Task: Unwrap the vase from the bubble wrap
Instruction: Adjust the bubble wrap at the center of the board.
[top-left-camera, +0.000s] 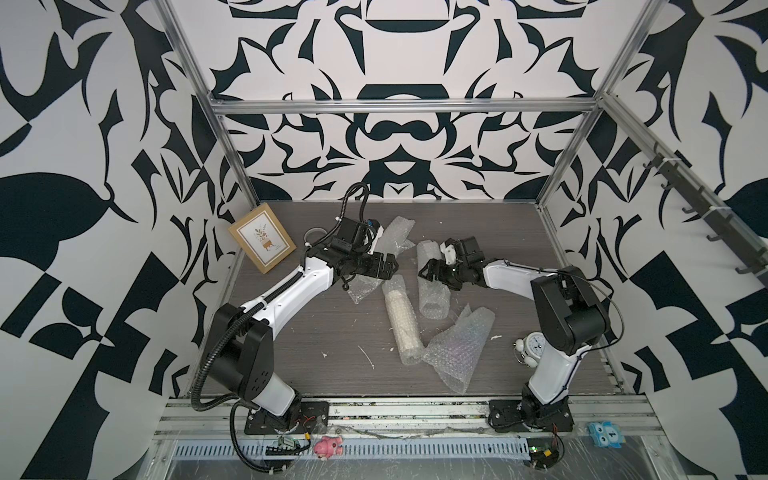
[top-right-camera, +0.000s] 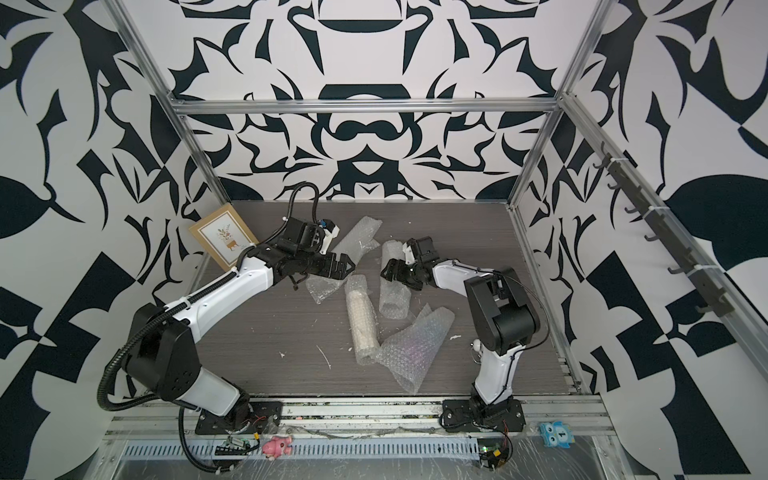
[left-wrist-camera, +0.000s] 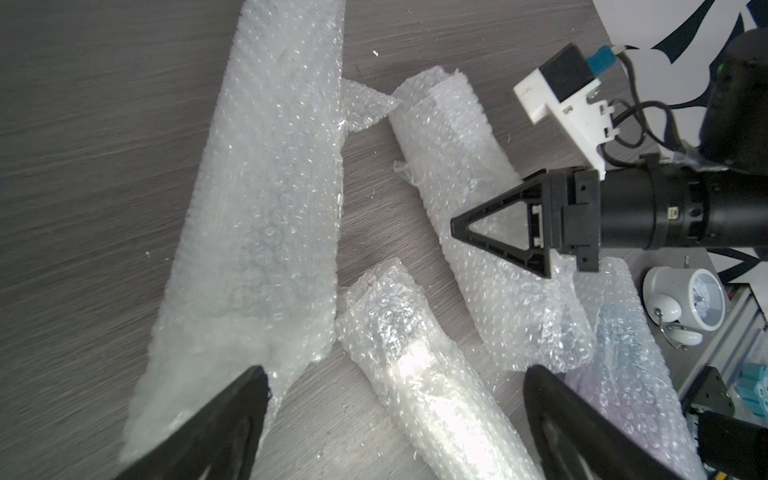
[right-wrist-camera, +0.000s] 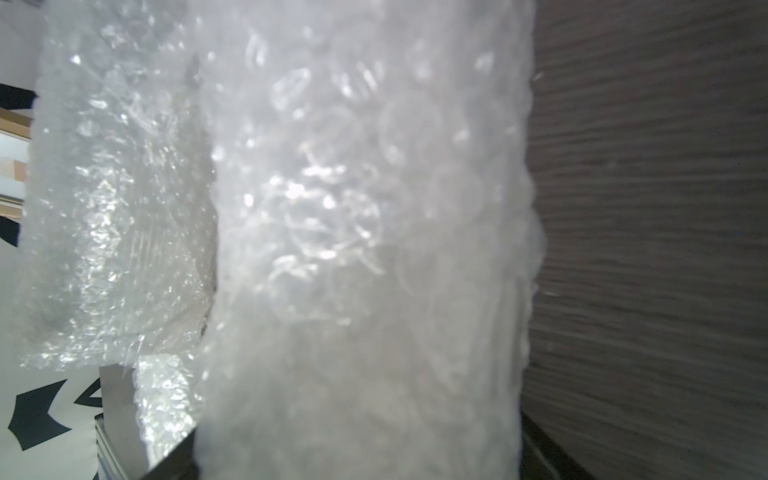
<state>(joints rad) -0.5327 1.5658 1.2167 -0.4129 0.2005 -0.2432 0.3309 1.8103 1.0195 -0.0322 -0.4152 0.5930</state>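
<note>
Leaning on the left wall is a tan wooden picture frame (top-left-camera: 262, 242), well clear of the work. Next comes the left gripper (top-left-camera: 392, 269), its jaws spread wide and empty above the far end of the cream, tube-shaped vase (top-left-camera: 402, 322). The vase lies on the grey wood-grain bench (top-left-camera: 291, 353), still sleeved in clear, crinkled bubble wrap (left-wrist-camera: 386, 316). A flat loose sheet (top-left-camera: 397, 232) lies under and beyond that gripper.

Just right of the vase lies a hollow roll (top-left-camera: 432, 291) of the same plastic. The right gripper (top-left-camera: 424, 272) straddles it with jaws wide; I cannot tell whether they pinch it. Further right are a crumpled sheet (top-left-camera: 457, 345), against the wrapped vase's near end, and a small white alarm clock (top-left-camera: 532, 344).

The main risk, as I judge it, is closing on the wrong plastic, since the empty pieces crowd the vase. A tug on its sleeve with nothing holding the vase would likely drag or roll it. The grippers also sit near each other and could collide.
</note>
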